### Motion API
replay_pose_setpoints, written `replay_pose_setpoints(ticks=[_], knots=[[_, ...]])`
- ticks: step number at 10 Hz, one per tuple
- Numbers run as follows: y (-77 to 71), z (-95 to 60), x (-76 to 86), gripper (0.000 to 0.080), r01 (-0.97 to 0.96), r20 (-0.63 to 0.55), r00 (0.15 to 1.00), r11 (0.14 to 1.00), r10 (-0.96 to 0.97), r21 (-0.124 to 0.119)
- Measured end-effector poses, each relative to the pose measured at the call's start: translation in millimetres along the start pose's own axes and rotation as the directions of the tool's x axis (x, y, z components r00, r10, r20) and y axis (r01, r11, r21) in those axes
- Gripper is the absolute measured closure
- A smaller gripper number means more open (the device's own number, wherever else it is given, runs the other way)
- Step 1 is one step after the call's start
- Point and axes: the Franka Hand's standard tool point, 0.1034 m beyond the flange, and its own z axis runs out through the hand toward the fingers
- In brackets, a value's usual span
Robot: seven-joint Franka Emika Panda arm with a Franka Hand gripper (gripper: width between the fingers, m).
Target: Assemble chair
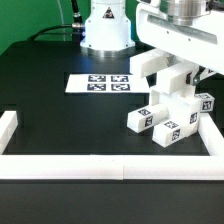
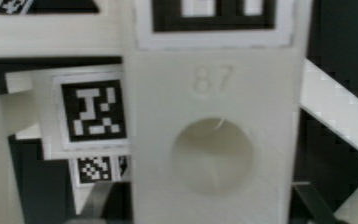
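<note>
Exterior: gripper (image 1: 183, 80) low at the view's right, jaws narrow, clamped on a level white slab (image 1: 180, 96). Other tagged chair parts (image 1: 160, 122) cluster beneath it on the black table (image 1: 60, 120), near the right rail (image 1: 212, 135). Marker board (image 1: 100, 82) close by, near the view's middle.

Wrist: slab (image 2: 211, 130) fills the frame, stamped 87, round recess below the number, tag (image 2: 215, 15) above it. More tagged parts behind.
</note>
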Motion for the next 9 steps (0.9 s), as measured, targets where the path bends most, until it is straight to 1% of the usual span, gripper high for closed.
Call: replay_pose_setpoints(ticks=[3,6,9], knots=[[-0.1,0.0,-0.1,0.0510,0.009,-0.001,1.000,1.000,-0.009,0.000],[-3.5,-0.2,-1.3,0.0510,0.122,-0.003,0.993,0.993,-0.122,0.000],[-3.8,0.3,-1.3,0.0510,0.140,-0.002,0.990,0.990,-0.140,0.002]])
